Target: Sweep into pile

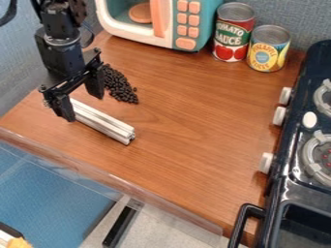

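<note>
Black arm (59, 43) at upper left, gripper (79, 97) hanging down, fingers (63, 108) spread apart.

A toy kitchen, set up on a wood-grained tabletop (194, 126): a play stove (310, 193), two food cans (231, 34) near its far end and (peach buttons (188, 18) and all) a toy microwave (145, 38) farther from it.

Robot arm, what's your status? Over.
Gripper open at one end of silver bar. Dark pellets loosely heaped nearby. Cans well back, out of the way.
</note>
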You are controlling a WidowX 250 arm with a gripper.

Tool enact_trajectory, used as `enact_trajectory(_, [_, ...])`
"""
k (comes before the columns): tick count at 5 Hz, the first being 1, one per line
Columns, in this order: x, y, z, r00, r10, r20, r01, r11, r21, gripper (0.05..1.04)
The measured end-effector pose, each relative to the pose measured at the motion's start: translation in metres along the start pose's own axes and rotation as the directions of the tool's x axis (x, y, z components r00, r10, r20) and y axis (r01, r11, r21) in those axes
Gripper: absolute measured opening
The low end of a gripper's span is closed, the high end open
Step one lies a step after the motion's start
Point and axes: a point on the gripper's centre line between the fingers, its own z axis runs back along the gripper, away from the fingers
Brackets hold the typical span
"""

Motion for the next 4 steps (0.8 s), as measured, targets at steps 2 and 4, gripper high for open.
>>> enact_trajectory(2, [-0.007, 0.001, -0.015, 1.000, -0.002, -0.028, 0.002, 1.000, -0.018, 1.001])
enact_trajectory(4, [-0.003, -0.015, -0.020, 1.000, -0.007, 0.027, 0.011, 0.988, -0.152, 1.001])
